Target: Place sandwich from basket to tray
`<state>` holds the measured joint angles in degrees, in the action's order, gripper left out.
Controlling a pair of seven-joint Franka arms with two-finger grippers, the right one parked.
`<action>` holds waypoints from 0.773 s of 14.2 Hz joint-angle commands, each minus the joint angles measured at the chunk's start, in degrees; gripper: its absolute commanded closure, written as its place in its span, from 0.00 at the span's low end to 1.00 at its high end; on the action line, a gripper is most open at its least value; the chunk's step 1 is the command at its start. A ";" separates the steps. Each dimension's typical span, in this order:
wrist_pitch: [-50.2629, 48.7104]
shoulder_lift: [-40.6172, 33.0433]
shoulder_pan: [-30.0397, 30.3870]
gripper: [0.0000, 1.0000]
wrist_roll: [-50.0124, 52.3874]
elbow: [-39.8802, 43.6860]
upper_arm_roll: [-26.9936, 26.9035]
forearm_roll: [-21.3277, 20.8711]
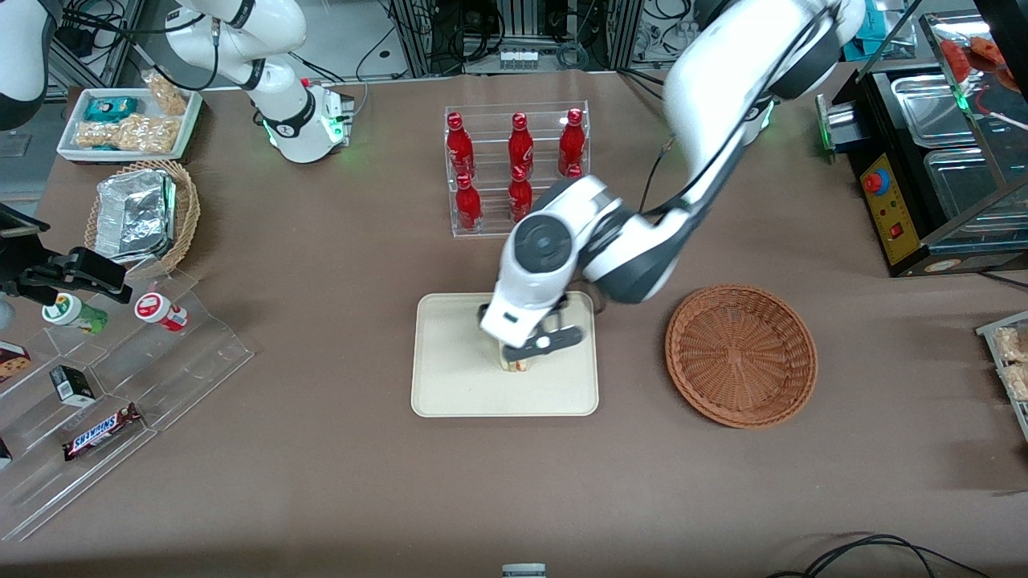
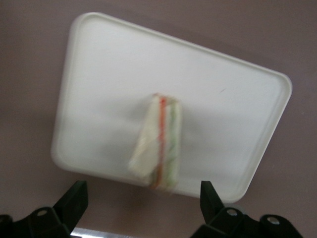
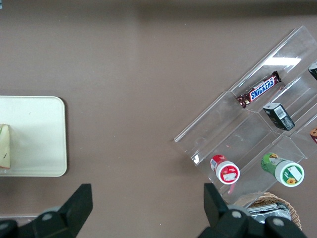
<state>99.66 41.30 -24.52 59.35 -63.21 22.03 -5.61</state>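
My claw [image 1: 526, 353] hangs over the tray [image 1: 450, 385], its fingers [image 2: 72, 201] spread wide and gripping nothing. The sandwich [image 2: 158, 144] rests on the tray beneath me, between my fingers but apart from them. The basket [image 1: 740, 355] sits beside the tray on the tabletop [image 1: 321, 482].
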 commanded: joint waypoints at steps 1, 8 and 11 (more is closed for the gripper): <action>-10.93 -8.40 6.04 0.00 -7.03 -2.62 0.12 6.55; -32.94 -25.60 21.41 0.00 -22.13 -10.30 -0.33 6.32; -35.58 -29.68 27.32 0.00 -32.27 -13.24 -0.32 5.79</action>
<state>64.51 16.92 0.26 31.95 -70.91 21.56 1.07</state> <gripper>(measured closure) 0.000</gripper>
